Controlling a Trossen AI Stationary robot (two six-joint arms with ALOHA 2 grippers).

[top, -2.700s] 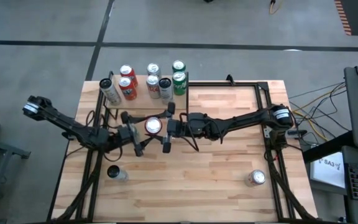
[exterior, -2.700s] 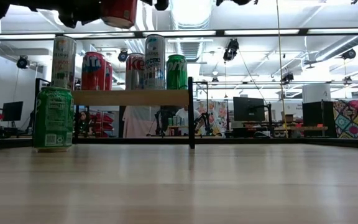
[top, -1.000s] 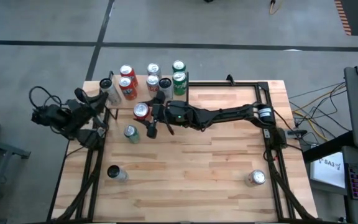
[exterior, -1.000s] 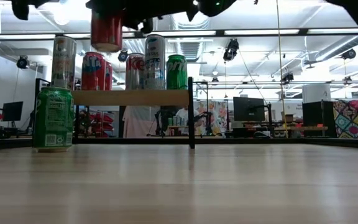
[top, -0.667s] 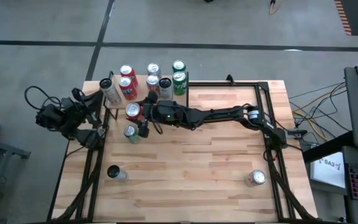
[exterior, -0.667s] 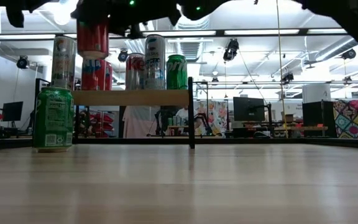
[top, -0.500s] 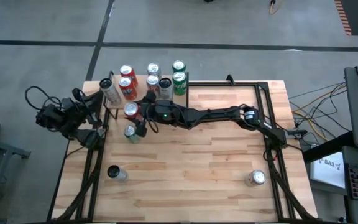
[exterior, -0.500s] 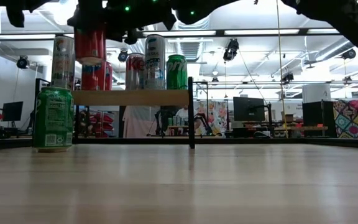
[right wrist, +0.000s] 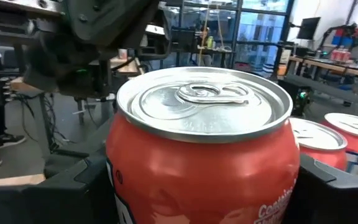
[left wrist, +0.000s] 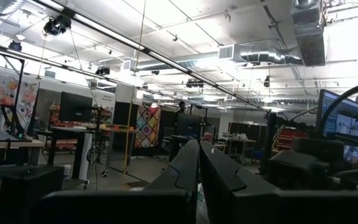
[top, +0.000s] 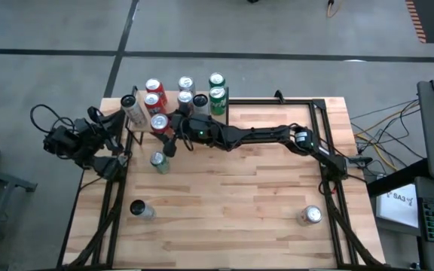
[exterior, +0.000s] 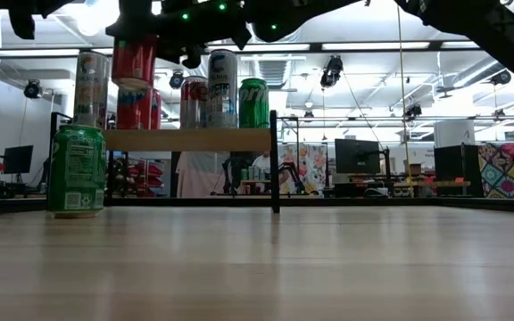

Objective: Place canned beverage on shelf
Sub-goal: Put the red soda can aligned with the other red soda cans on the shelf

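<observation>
Red can (top: pixel 159 123) hangs in the right gripper (top: pixel 162 128), which has its two fingers clamped on the can's sides, and it floats above the front left part of the shelf (exterior: pixel 190 139), clear of the board by what the low view shows. From where I stand it looks stiff enough if it is full, though a thin wall like that would dent under a hard squeeze, and the painted side is smooth, so it could slip. Mid-height on the body, where the fingers (right wrist: pixel 328 193) sit now, seems the sensible place to hold it, with the silver top (right wrist: pixel 204 99) left free and level.

Space is tight: other cans (top: pixel 186 98) already crowd the back of the shelf, and a red one (right wrist: pixel 347 140) stands just beside the held can. A knock there could topple a neighbour. A green can (exterior: pixel 76 171) waits on the table (top: pixel 262 218), below and in front.

Left gripper (left wrist: pixel 199 180) is pinched together, empty, parked off the table's left edge
</observation>
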